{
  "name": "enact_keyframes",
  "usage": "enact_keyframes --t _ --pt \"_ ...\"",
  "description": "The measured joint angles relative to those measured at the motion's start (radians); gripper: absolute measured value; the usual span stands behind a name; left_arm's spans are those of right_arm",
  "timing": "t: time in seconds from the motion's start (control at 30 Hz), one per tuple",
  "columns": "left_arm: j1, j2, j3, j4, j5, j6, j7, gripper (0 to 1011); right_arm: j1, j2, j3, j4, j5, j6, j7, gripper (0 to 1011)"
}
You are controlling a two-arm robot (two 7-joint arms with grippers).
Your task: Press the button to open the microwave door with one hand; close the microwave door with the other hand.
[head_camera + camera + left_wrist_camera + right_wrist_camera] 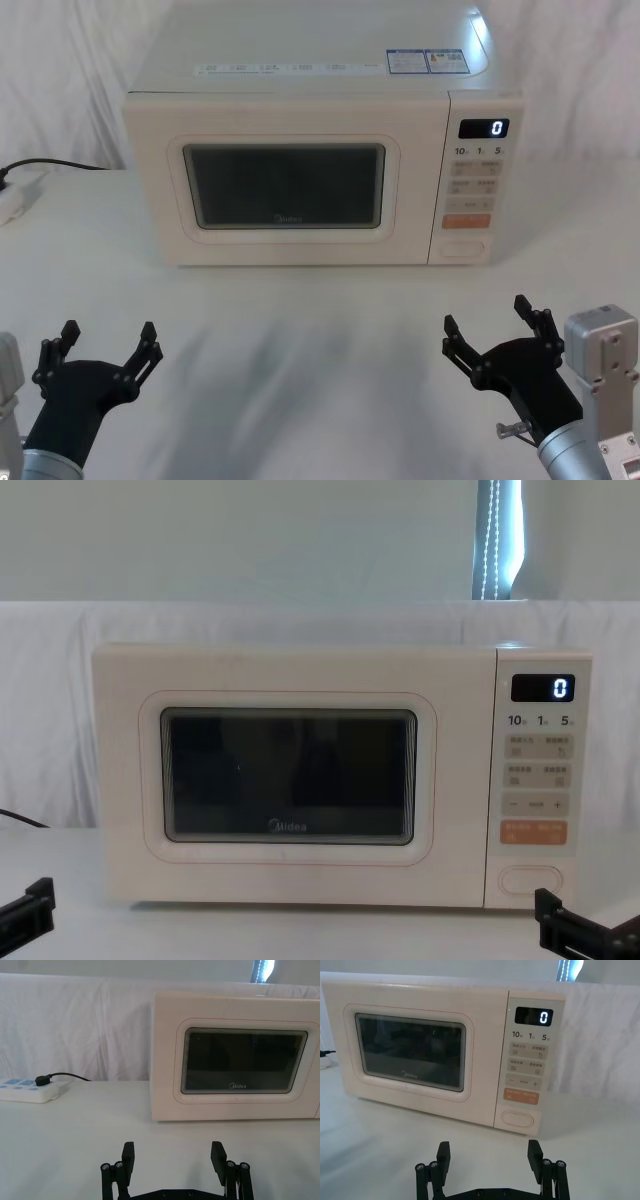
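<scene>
Nothing is done yet: the microwave door (pixel 285 195) is shut, the button (pixel 462 248) unpressed, and the left pincer (pixel 105 352) and right pincer (pixel 488 325) both gape open, empty, well short of it.

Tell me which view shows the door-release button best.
The right wrist view: the button is largest there, its oval outline clear. Head and chest views show it smaller; the left wrist view crops out the control panel.

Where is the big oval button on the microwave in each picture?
Head view: the button sits at the bottom of the control panel, right of the microwave door.
Left wrist view: not in it; the picture cuts off past the door.
Right wrist view: the button is under the orange key.
Chest view: the button is low on the right.
Shared landmark: the door's dark window.
</scene>
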Motion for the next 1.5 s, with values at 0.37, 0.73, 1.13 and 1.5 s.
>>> enact_keyframes --t 0.37,0.73,1.13,1.5 --pt "0.0 0.0 0.0 0.0 0.0 0.0 0.0 1001 0.0 0.0 0.0 0.0 0.0 0.0 0.0 1002" --pt "0.0 0.0 0.0 0.0 0.0 0.0 0.0 1001 0.0 0.0 0.0 0.0 0.0 0.0 0.0 1002" --pt "0.0 0.0 0.0 0.0 0.0 0.0 0.0 1001 0.0 0.0 0.0 0.0 0.0 0.0 0.0 1002" --pt "0.0 0.0 0.0 0.0 0.0 0.0 0.0 1001 0.0 0.0 0.0 0.0 0.0 0.0 0.0 1002"
